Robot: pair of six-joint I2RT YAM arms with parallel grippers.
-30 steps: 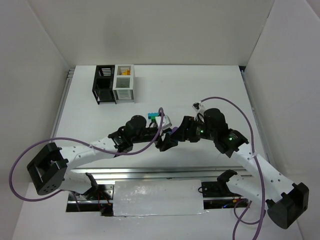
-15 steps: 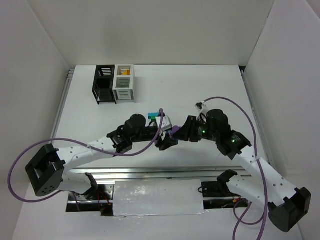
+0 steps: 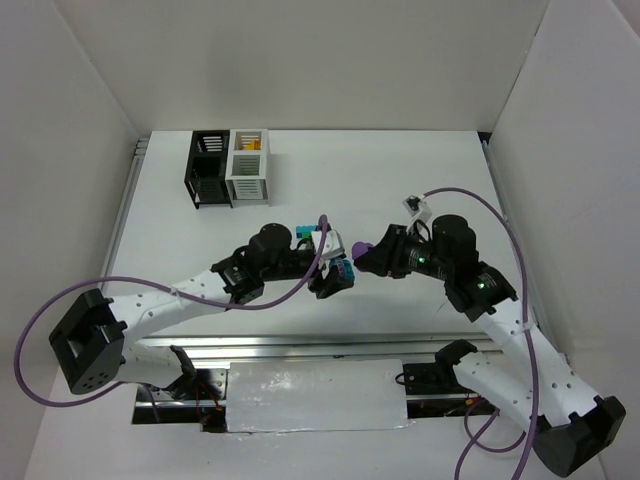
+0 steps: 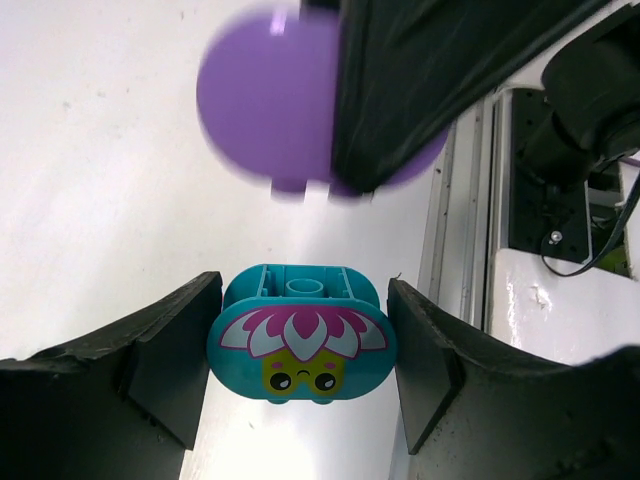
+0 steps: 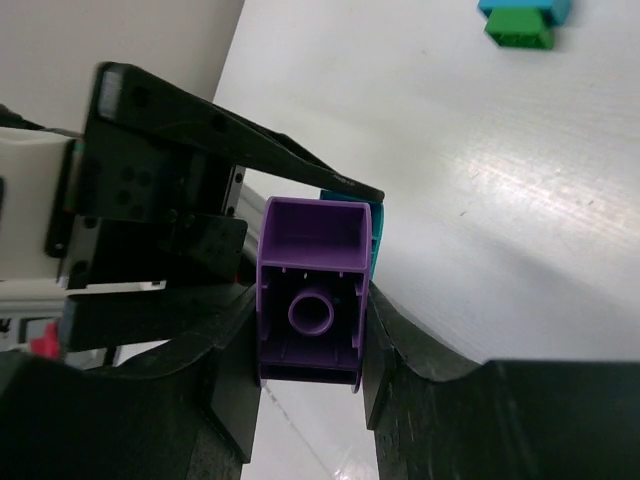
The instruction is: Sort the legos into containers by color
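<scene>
left gripper (image 4: 302,310) pinching teal face brick (image 4: 302,350), one pad on each end, jaws part-spread. right gripper (image 5: 308,330) pinching purple brick (image 5: 310,235), just right of and beyond the teal face brick. Its finger hides part of the purple one in the left wrist view. loose teal and green legos (image 5: 520,22) just past the teal face brick. black bin (image 3: 207,167) and white bin (image 3: 249,165) well beyond it to the left, orange piece (image 3: 247,143) in the white one.
</scene>
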